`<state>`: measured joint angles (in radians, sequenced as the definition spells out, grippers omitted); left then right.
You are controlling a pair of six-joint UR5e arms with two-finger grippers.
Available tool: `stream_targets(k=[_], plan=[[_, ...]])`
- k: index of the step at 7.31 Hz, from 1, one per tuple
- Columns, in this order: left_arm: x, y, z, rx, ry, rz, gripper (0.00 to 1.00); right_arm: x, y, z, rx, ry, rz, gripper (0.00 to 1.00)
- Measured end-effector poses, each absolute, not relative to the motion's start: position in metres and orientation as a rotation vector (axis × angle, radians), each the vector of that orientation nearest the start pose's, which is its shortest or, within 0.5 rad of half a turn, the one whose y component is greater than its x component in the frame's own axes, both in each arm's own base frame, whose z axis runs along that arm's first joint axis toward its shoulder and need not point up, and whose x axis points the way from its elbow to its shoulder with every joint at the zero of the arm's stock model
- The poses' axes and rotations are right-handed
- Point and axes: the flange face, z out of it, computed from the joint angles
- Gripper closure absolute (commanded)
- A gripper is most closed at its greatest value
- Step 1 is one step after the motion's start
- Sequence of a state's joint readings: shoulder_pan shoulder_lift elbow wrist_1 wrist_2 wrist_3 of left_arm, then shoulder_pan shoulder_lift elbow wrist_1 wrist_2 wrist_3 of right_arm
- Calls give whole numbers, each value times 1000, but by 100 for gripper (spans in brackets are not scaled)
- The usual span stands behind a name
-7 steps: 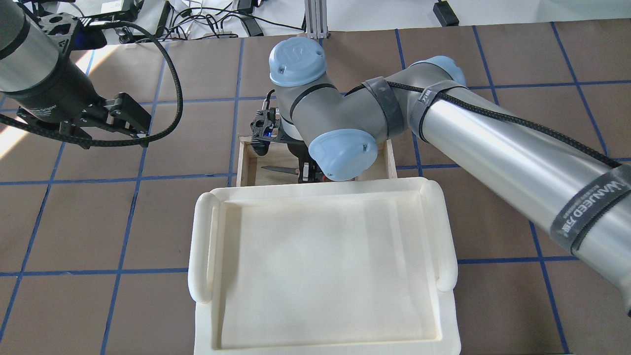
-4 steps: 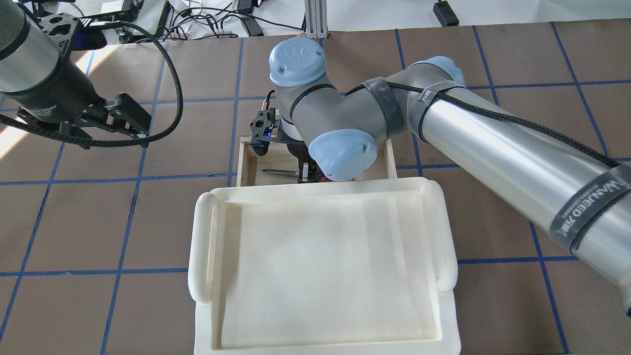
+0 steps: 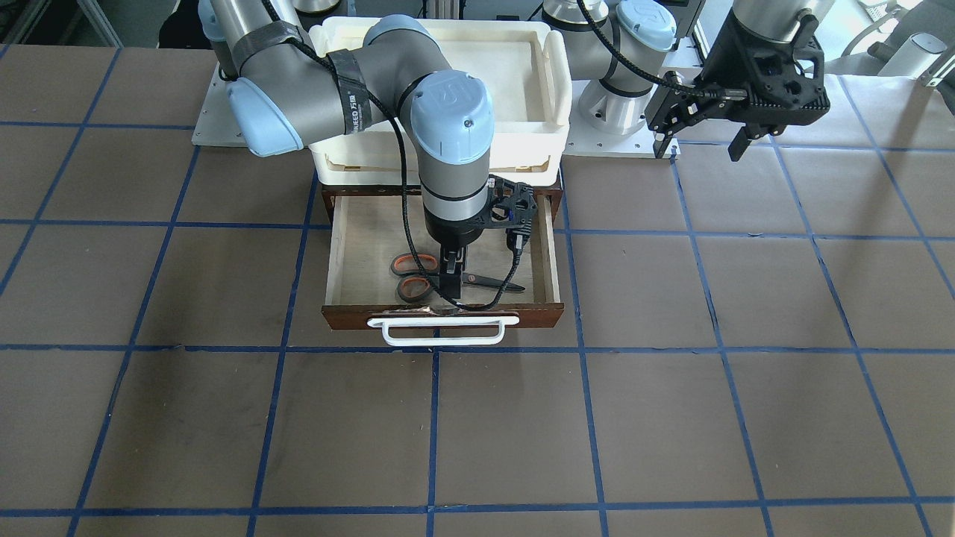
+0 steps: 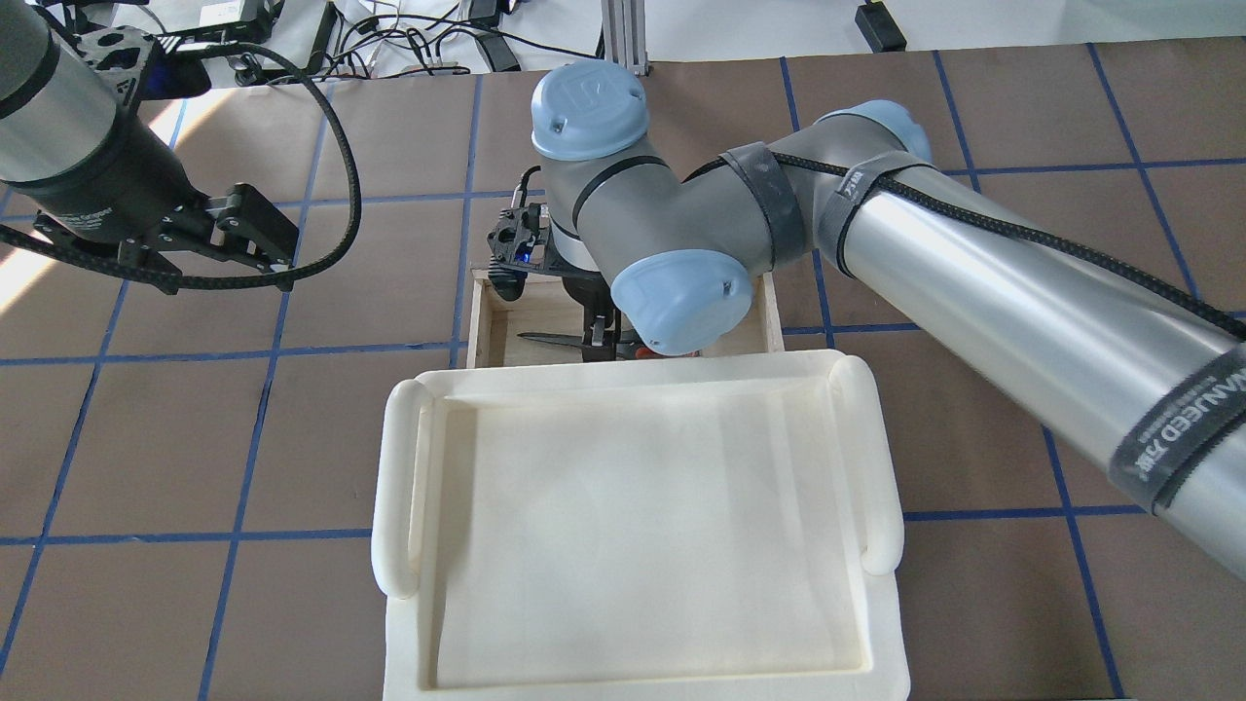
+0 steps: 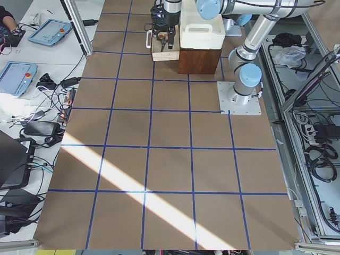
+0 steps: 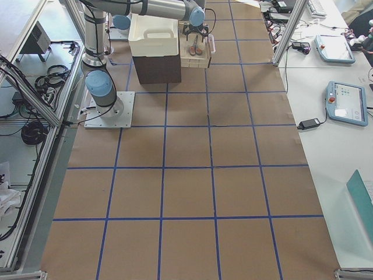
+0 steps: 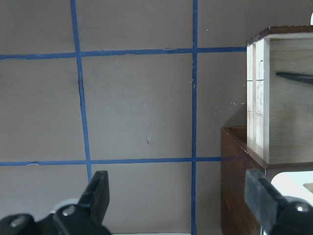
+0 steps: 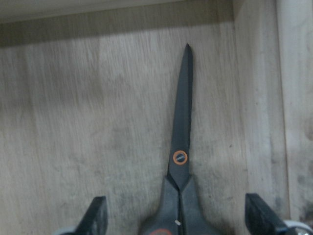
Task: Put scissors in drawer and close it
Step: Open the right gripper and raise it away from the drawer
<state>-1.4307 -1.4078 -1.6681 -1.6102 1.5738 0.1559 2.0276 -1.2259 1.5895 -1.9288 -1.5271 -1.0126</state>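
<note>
The scissors (image 3: 415, 266) lie flat on the pale floor of the open drawer (image 3: 351, 317), blades (image 8: 183, 147) pointing along the floor toward a side wall. My right gripper (image 3: 450, 282) reaches down into the drawer. It is open, with its fingertips (image 8: 97, 215) either side of the scissors' handle end and apart from it. From overhead, the blades (image 4: 550, 339) poke out from under the right wrist. My left gripper (image 4: 273, 243) hangs open over bare table, left of the drawer (image 7: 257, 98), holding nothing.
A cream-white tray (image 4: 399, 487) sits on top of the dark wooden cabinet (image 7: 239, 191) that the drawer slides out of. The white loop handle (image 3: 444, 333) faces the far side of the table. Cables lie beyond the table's far edge.
The right arm's wrist and elbow have shifted slightly toward the far side of the table. The scissors stay in place in the drawer. The left arm has not moved.
</note>
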Motion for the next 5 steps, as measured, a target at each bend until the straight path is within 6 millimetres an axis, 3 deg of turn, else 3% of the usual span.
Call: stream_targets(k=[3, 5], plan=[[-70, -444, 508, 21, 3124, -28, 0, 367, -486, 376, -2059, 2343, -90, 0], [-67, -451, 505, 13, 3124, -27, 0, 318, -510, 414, -1933, 2448, -155, 0]])
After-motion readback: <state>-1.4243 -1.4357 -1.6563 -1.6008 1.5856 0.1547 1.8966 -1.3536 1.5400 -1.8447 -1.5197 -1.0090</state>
